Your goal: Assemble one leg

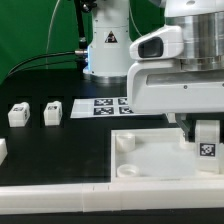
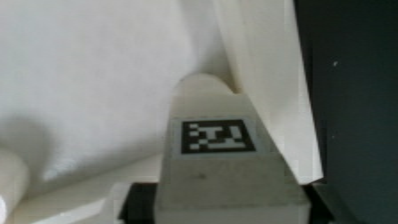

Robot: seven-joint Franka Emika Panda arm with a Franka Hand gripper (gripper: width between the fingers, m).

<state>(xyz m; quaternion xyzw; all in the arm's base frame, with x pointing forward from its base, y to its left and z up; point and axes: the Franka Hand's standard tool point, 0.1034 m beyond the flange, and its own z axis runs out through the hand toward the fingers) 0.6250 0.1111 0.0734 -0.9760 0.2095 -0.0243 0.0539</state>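
Wrist view: grips leg (image 2: pixel 217 135) tight in closed claw (image 2: pixel 222 200) at panel (image 2: pixel 80 90) corner; keep upright, align squarely, lower slowly.

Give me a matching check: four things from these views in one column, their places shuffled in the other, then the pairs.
1. held leg
2. two loose legs
3. marker board
4. square panel

A. flat in front of the robot base
B. standing at the exterior view's left
C. clamped in the gripper
D. lying beneath the gripper

Pairs: 1-C, 2-B, 3-A, 4-D
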